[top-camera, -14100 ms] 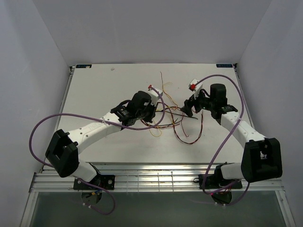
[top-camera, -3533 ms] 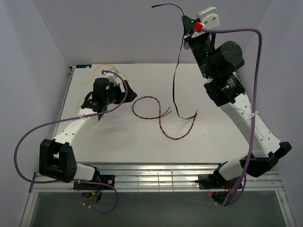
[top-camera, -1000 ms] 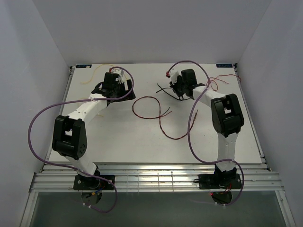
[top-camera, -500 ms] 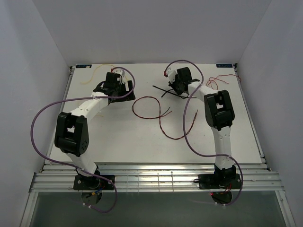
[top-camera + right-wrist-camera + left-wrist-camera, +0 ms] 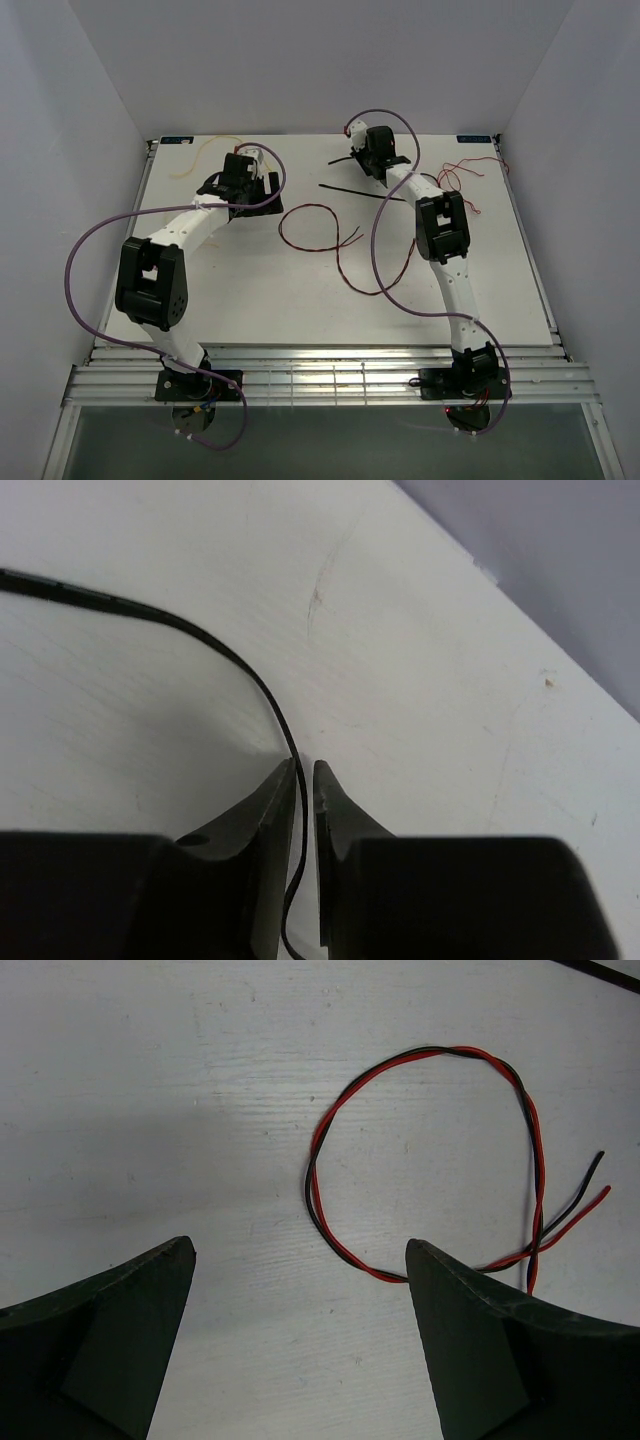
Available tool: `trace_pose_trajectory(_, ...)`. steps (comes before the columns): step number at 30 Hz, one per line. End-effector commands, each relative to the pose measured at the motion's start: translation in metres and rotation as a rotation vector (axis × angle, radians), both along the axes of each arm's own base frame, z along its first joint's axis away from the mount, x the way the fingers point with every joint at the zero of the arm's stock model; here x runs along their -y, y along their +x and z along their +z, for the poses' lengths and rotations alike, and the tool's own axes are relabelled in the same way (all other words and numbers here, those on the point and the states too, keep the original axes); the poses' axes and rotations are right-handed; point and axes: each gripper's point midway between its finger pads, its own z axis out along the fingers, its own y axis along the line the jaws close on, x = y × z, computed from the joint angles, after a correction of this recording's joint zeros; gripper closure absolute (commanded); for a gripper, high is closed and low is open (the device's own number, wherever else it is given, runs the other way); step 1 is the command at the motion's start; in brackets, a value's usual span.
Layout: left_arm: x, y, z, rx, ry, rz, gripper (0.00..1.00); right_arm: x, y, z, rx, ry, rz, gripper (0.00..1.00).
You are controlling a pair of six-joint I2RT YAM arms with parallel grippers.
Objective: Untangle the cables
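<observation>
The cables lie apart on the white table [image 5: 250, 290]. A black cable [image 5: 350, 189] stretches flat in the far middle. Its end runs through my right gripper [image 5: 362, 160], low over the table near the far edge. In the right wrist view this black cable [image 5: 230, 655] passes through the narrow gap of the right gripper [image 5: 305, 765], whose jaws stand slightly apart. A red-and-black twisted cable [image 5: 281, 226] loops across the centre. My left gripper [image 5: 245, 192] hovers wide open and holds nothing; the same twisted loop [image 5: 440, 1050] lies ahead of the left gripper [image 5: 300, 1245].
A thin red cable [image 5: 462, 172] curls at the far right of the table. A yellow cable [image 5: 205, 150] lies at the far left corner. White walls close in the table on three sides. Purple arm cables arc above both arms.
My right gripper has slid toward the far edge, drawing the black cable out straighter on the table, and its jaws have closed to a narrow gap. The left arm has moved toward the far left and opened its gripper wide.
</observation>
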Motion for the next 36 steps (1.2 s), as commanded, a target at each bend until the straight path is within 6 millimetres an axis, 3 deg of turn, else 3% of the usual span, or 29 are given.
trace_pose_trajectory(1,0.000,0.009,0.029,0.067,0.004,0.000,0.02,-0.034,0.027,0.055,0.161,0.178,0.055,0.82)
trace_pose_trajectory(7,-0.001,0.010,0.029,0.068,0.005,0.003,0.02,-0.082,0.023,0.081,0.212,0.335,0.163,0.87)
trace_pose_trajectory(8,-0.001,0.010,0.028,0.067,0.006,0.004,0.02,-0.089,0.021,0.084,0.207,0.376,0.169,0.92)
trace_pose_trajectory(13,-0.001,0.010,0.026,0.062,0.006,0.007,0.02,-0.129,0.013,0.118,0.261,0.499,0.255,0.92)
trace_pose_trajectory(17,-0.001,0.009,0.025,0.060,0.006,0.010,0.02,-0.143,0.010,0.135,0.284,0.575,0.278,0.92)
trace_pose_trajectory(19,-0.002,0.008,0.024,0.056,0.007,0.010,0.02,-0.141,0.012,0.141,0.301,0.573,0.264,0.92)
trace_pose_trajectory(20,-0.002,0.009,0.026,0.058,0.006,0.012,0.02,-0.134,0.013,0.133,0.282,0.533,0.230,0.86)
trace_pose_trajectory(21,-0.003,0.007,0.025,0.054,0.007,0.013,0.02,-0.113,0.021,0.130,0.292,0.481,0.146,0.79)
trace_pose_trajectory(22,-0.003,0.007,0.026,0.057,0.007,0.014,0.02,-0.099,0.020,0.146,0.300,0.456,0.110,0.62)
trace_pose_trajectory(23,-0.003,0.005,0.025,0.057,0.006,0.013,0.02,-0.083,0.010,0.116,0.209,0.433,0.056,0.54)
trace_pose_trajectory(24,-0.003,0.005,0.027,0.061,0.004,0.013,0.02,-0.061,0.007,0.111,0.182,0.436,0.004,0.45)
trace_pose_trajectory(25,-0.003,0.005,0.028,0.064,0.002,0.014,0.02,-0.049,-0.007,0.154,0.206,0.505,-0.025,0.36)
trace_pose_trajectory(26,-0.003,0.006,0.029,0.069,-0.001,0.016,0.02,-0.038,-0.017,0.156,0.192,0.527,-0.052,0.21)
trace_pose_trajectory(27,-0.003,0.007,0.030,0.073,-0.003,0.016,0.02,-0.019,-0.036,0.119,0.114,0.507,-0.096,0.05)
trace_pose_trajectory(28,0.000,0.007,0.031,0.074,-0.011,0.009,0.02,-0.010,-0.050,0.155,0.151,0.523,-0.101,0.10)
trace_pose_trajectory(32,0.004,0.008,0.032,0.073,-0.034,0.000,0.02,0.048,-0.101,0.138,0.075,0.474,-0.338,0.10)
trace_pose_trajectory(33,0.004,0.006,0.030,0.069,-0.035,0.000,0.02,0.065,-0.122,0.124,0.029,0.443,-0.394,0.10)
trace_pose_trajectory(35,0.004,0.004,0.030,0.067,-0.037,0.000,0.02,0.093,-0.139,0.112,-0.012,0.453,-0.509,0.10)
trace_pose_trajectory(36,0.003,0.004,0.031,0.070,-0.038,0.002,0.02,0.104,-0.148,0.116,-0.013,0.460,-0.544,0.10)
